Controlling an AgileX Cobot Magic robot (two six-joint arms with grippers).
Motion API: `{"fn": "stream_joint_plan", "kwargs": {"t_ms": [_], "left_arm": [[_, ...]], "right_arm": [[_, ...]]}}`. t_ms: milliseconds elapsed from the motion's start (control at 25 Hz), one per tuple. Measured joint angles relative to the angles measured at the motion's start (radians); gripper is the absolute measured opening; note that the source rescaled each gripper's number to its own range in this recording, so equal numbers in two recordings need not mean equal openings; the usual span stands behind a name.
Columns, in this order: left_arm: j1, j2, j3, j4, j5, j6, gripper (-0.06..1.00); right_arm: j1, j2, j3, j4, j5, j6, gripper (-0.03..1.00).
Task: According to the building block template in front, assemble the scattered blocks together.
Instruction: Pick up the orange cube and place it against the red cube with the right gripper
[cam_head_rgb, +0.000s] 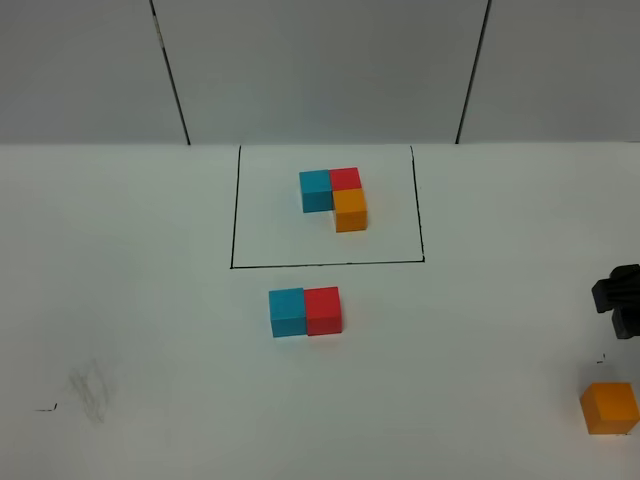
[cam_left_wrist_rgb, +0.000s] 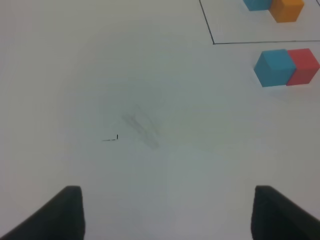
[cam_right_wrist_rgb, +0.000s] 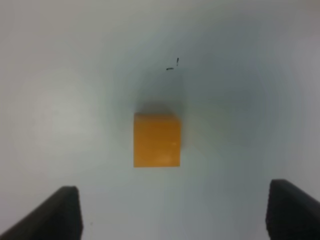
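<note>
The building block template (cam_head_rgb: 335, 197) sits inside a black drawn rectangle (cam_head_rgb: 326, 264): cyan-blue left, red right, orange in front of the red. Of the scattered blocks, the cyan-blue cube (cam_head_rgb: 287, 312) and red cube (cam_head_rgb: 323, 310) stand touching side by side just below the rectangle; they also show in the left wrist view as the cyan-blue cube (cam_left_wrist_rgb: 274, 67) and the red cube (cam_left_wrist_rgb: 302, 65). The loose orange cube (cam_head_rgb: 609, 407) lies alone at the far right front. My right gripper (cam_right_wrist_rgb: 172, 215) is open, with the orange cube (cam_right_wrist_rgb: 156, 140) ahead of it, apart. My left gripper (cam_left_wrist_rgb: 172, 220) is open and empty.
The right arm's dark body (cam_head_rgb: 620, 300) shows at the right edge of the high view. A grey smudge (cam_head_rgb: 90, 390) and a small pen mark (cam_head_rgb: 45, 408) lie at the front left of the white table. A grey wall with dark seams (cam_head_rgb: 170, 70) stands behind.
</note>
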Motion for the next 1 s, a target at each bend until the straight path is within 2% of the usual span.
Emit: {"fn": "stream_joint_plan", "kwargs": {"t_ms": [240, 440, 720, 1000], "left_arm": [[0.000, 0.000, 0.000, 0.000, 0.000, 0.000, 1.00], [0.000, 0.000, 0.000, 0.000, 0.000, 0.000, 1.00], [0.000, 0.000, 0.000, 0.000, 0.000, 0.000, 1.00], [0.000, 0.000, 0.000, 0.000, 0.000, 0.000, 1.00]], "right_arm": [[-0.005, 0.031, 0.112, -0.045, -0.103, 0.034, 0.55], [-0.059, 0.035, 0.198, -0.059, -0.171, 0.051, 0.55], [-0.070, 0.036, 0.218, -0.029, -0.190, -0.076, 0.55], [-0.070, 0.036, 0.218, -0.022, -0.202, -0.117, 0.55]]}}
